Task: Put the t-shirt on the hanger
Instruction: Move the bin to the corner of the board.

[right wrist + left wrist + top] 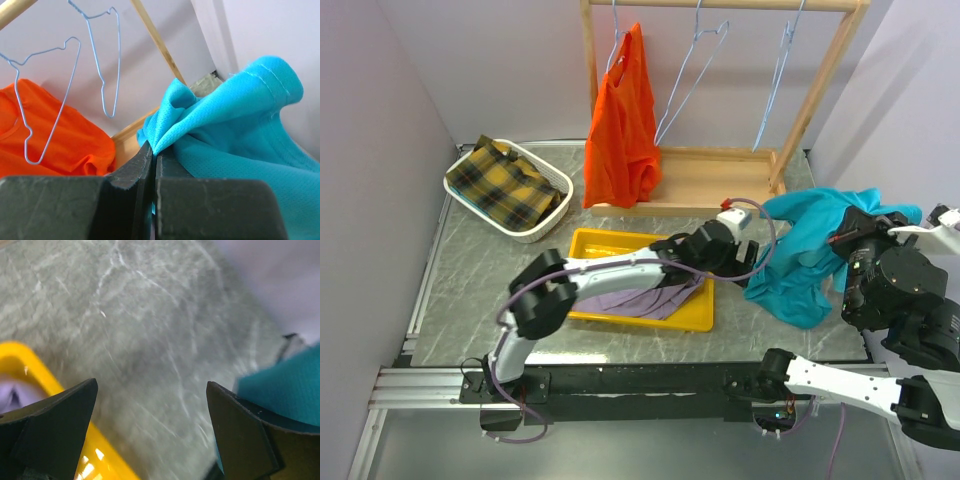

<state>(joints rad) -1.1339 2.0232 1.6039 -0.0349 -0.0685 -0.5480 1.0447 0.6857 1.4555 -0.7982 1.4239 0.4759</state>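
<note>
You've got the t-shirt (807,262) pinched in your right gripper (152,150), bunched on the table's (470,290) right side. No hanger (694,86) is in it yet, so basically everything's left. Left gripper (150,395) is spread open, just beside the shirt.

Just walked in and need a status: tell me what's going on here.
The right hand is shut on a fold of the teal t-shirt, holding it bunched at the table's right side. The left hand is open, beside the shirt past the yellow tray. Two wire hangers hang bare on the wooden rack; the shirt is on none.
</note>
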